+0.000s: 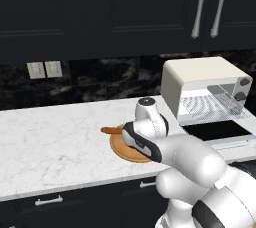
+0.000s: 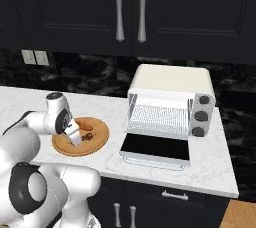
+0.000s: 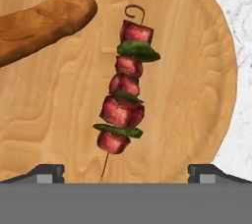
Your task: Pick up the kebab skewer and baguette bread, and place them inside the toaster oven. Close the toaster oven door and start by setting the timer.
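Kebab skewer (image 3: 126, 90) lies flat on round wooden plate (image 3: 187, 95), baguette bread (image 3: 42, 24) beside it on same plate. Claw (image 3: 126, 171) hovers above skewer, jaws wide apart, nothing gripped. Plate sits on white marble table (image 2: 220, 167), toaster oven (image 2: 170, 99) nearby, toaster oven door (image 2: 156, 148) dropped open.

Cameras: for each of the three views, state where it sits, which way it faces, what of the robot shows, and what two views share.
Left base view: behind the arm's left, facing forward and down at the counter; white arm lower right.
Right base view: behind its right, same direction; arm lower left.
Hand view: on the hand, looking down at the kebab skewer; open gripper tips at bottom.
Both base views share the toaster oven, its door down, and the wooden plate.
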Tool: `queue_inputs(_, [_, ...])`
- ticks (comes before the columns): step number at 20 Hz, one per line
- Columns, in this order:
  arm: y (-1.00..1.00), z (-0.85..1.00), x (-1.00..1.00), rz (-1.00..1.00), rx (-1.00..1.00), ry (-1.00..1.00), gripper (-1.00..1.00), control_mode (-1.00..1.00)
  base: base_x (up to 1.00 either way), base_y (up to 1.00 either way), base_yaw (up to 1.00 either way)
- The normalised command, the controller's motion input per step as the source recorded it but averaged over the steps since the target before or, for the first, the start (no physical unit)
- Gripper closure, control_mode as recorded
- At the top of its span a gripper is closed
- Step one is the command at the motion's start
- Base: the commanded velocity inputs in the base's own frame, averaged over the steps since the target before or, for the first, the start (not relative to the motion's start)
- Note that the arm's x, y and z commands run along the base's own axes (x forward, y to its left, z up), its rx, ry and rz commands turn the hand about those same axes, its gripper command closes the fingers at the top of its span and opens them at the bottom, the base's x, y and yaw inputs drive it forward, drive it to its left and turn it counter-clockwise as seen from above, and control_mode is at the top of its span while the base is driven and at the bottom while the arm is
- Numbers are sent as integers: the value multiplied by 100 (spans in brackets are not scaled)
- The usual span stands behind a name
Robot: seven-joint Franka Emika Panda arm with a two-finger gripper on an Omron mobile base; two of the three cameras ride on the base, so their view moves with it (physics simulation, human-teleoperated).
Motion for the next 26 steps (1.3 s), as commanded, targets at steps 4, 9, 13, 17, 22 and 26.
queue_inputs(4, [-3, -27, 24, 0, 0, 3, -100, -100, 0, 0, 0])
queue_inputs(9, [0, -25, 25, 0, 0, 2, -100, -100, 0, 0, 0])
queue_inputs(13, [0, -20, 25, 0, 0, 2, -100, -100, 0, 0, 0])
queue_inputs(17, [0, -18, 1, 0, 0, 2, -100, -100, 0, 0, 0])
queue_inputs(22, [0, -14, 0, -1, 0, 4, 100, -100, 0, 0, 0])
queue_inputs(26, [-11, -16, -16, 0, 0, 3, 100, -100, 0, 0, 0])
